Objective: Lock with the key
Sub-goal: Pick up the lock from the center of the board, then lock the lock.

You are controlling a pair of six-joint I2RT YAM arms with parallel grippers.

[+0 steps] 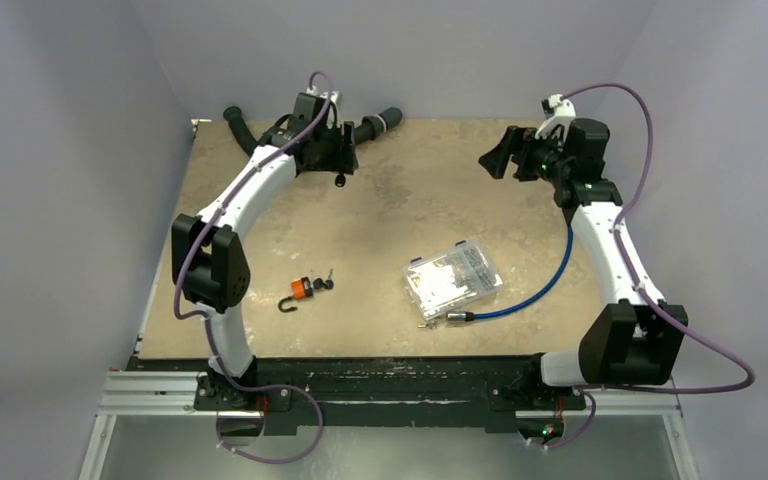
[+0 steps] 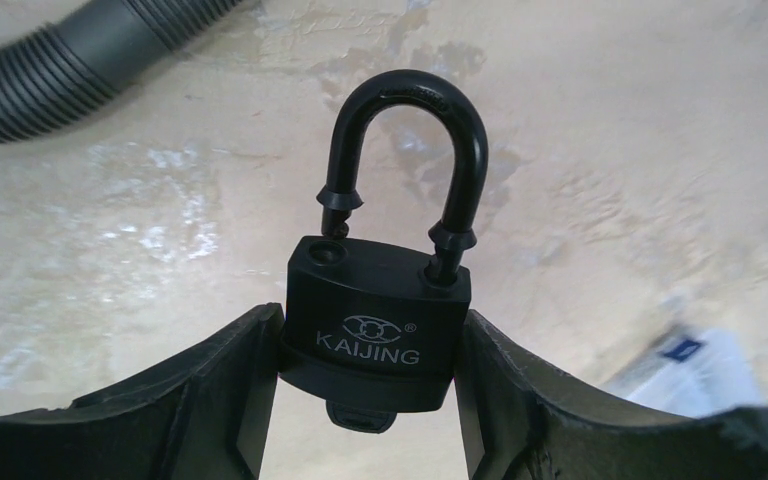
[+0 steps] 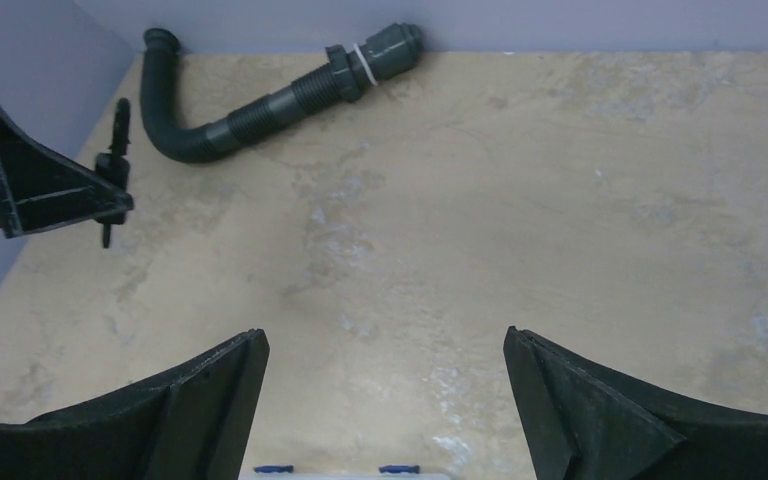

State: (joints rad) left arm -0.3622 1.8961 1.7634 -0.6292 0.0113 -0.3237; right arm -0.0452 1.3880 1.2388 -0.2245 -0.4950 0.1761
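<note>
The left fingers (image 2: 230, 390) cover the lower sides of the black padlock (image 2: 375, 325), and the dark stub (image 2: 362, 415) under it is half hidden. The plastic box (image 3: 345, 472) is cut by the bottom edge of the right wrist view. Toward the table's near left corner, the keys (image 1: 324, 283) are too small to make out.

Two padlocks (image 1: 302, 288) (image 2: 375, 320); one hose (image 3: 280, 103), box (image 1: 452, 280), cable (image 1: 535, 295)

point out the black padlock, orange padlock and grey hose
black padlock (image 2: 378, 325): left wrist view, on its body
orange padlock (image 1: 303, 288): top view, on its body
grey hose (image 3: 260, 113): right wrist view, ribbed middle
</note>
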